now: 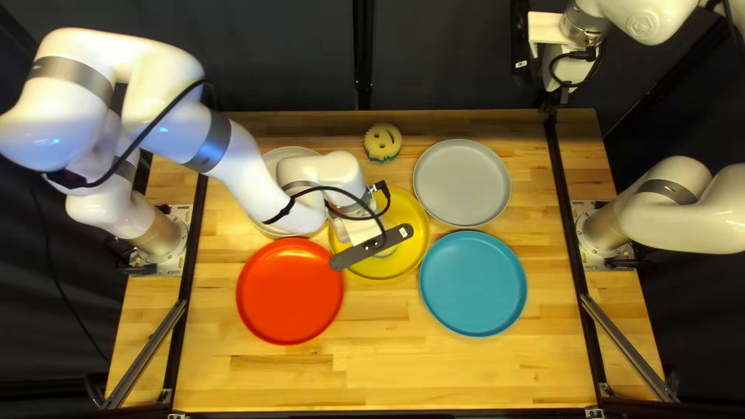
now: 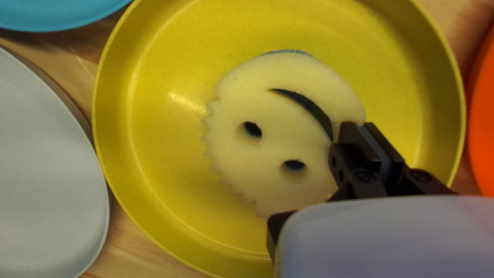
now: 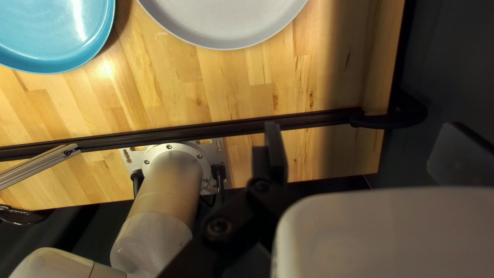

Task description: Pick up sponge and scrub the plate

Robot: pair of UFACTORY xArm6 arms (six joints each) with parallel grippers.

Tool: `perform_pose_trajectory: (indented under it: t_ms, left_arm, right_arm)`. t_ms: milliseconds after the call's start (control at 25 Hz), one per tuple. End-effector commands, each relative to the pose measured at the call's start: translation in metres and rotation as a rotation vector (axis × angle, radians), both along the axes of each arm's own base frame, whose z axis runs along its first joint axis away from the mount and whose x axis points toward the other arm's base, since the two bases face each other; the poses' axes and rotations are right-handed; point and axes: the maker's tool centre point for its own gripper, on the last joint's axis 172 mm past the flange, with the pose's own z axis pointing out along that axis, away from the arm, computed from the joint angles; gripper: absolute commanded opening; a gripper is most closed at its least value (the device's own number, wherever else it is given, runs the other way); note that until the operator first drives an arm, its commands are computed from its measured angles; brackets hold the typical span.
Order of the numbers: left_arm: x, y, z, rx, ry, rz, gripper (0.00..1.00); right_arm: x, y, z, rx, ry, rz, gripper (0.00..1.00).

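Wooden worktop (image 1: 233, 380): base surface carrying five round plates. The left arm (image 1: 233, 155) extends from the left edge over the middle; the right arm (image 1: 718, 217) is based at the right edge. The blue plate (image 1: 472, 283) lies between centre and right edge; the red plate (image 1: 290, 291) lies toward the near left corner. The yellow plate (image 1: 415, 233) is near the centre, the grey plate (image 1: 462, 182) right of it, nearer the far edge. The pale plate (image 1: 278, 157), toward the far left corner, is partly covered by the left arm. Left pincer (image 1: 361, 230): positioned over the yellow plate. Right pincer (image 1: 570, 70): raised, seen near the far right corner. In the wrist views, the left pincer (image 2: 366, 124) is nearly closed, pinching the rim of the smiling sponge (image 2: 278, 139) beside its mouth slot; the right pincer (image 3: 364, 126) is spread wide, holding nothing. The smiling sponge is within the yellow plate, pale face up, toothed edge away from the fingers. The second sponge (image 1: 382, 143), also face-patterned, with a blue-green underside, rests near the far edge, between the pale and grey plates.
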Motion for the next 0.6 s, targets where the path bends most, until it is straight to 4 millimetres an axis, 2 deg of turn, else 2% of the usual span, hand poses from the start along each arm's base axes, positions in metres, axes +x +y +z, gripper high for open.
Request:
perform_pose_trajectory:
  t_ms: [40, 160, 400, 520, 600]
  left_arm:
    - [0.013, 0.008, -0.004, -0.007, -0.005, -0.004, 0.0]
    - [0.009, 0.006, -0.003, -0.007, -0.004, -0.006, 0.0]
    - [-0.023, -0.002, 0.011, 0.0, 0.015, 0.007, 0.0]
    - [-0.029, -0.002, 0.011, 0.002, 0.022, 0.011, 0.0]
    - [-0.042, -0.001, 0.009, 0.0, 0.034, 0.022, 0.0]
  right_arm:
    - [0.0, 0.0, 0.0, 0.0, 0.0, 0.0, 1.0]
    - [0.0, 0.0, 0.0, 0.0, 0.0, 0.0, 1.0]
    - [0.0, 0.0, 0.0, 0.0, 0.0, 0.0, 1.0]
    - [0.0, 0.0, 0.0, 0.0, 0.0, 0.0, 1.0]
    - [0.0, 0.0, 0.0, 0.0, 0.0, 0.0, 1.0]
